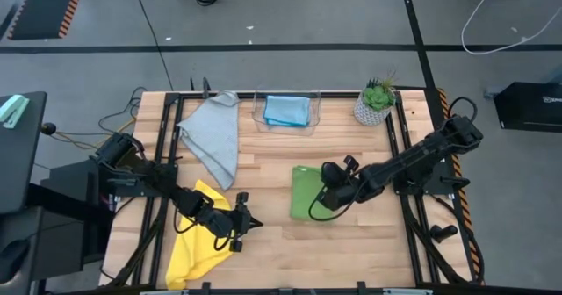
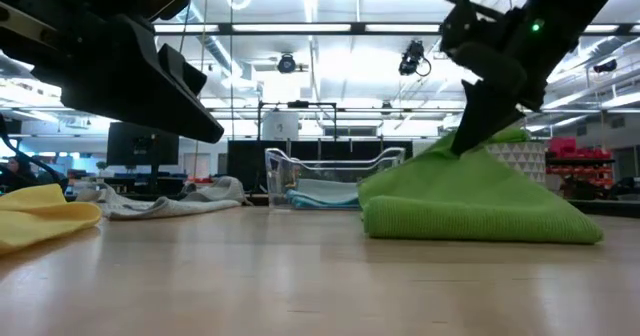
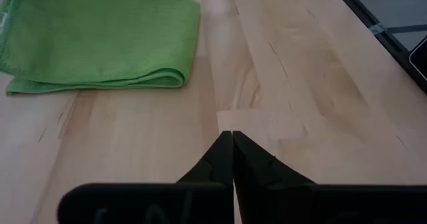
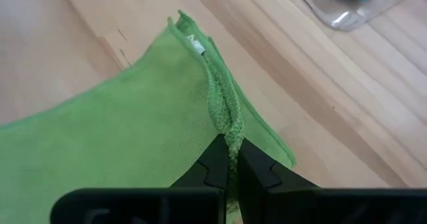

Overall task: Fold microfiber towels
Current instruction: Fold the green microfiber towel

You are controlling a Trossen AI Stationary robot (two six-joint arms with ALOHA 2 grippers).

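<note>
The green towel [image 1: 306, 192] lies folded right of the table's middle, with my right gripper [image 1: 318, 207] shut on its far part. In the low view it rises like a tent [image 2: 480, 201] to that gripper [image 2: 468, 144]. My left gripper [image 1: 253, 222] hovers shut and holding nothing over bare wood, beside the crumpled yellow towel [image 1: 198, 235] at the near left. In its wrist view the fingertips [image 3: 231, 136] meet, with the green towel [image 3: 100, 37] beyond them. The grey towel [image 1: 215, 139] lies spread at the far left. The light blue towel [image 1: 286, 111] sits folded in a clear bin. My right gripper pinches the green towel's bunched hemmed edges [image 4: 230, 132], several layers together, between its two fingers. The fingers slant down from the table's right side. The held edge is raised off the table [image 2: 475, 151], while the towel's folded lower part [image 2: 470, 226] rests on the wood.
A clear plastic bin [image 1: 287, 121] stands at the far middle, and a potted plant [image 1: 376, 104] at the far right. Black rails run along the table's left [image 1: 162, 163] and right [image 1: 404, 168] sides. Bare wood [image 1: 272, 168] lies between the two grippers.
</note>
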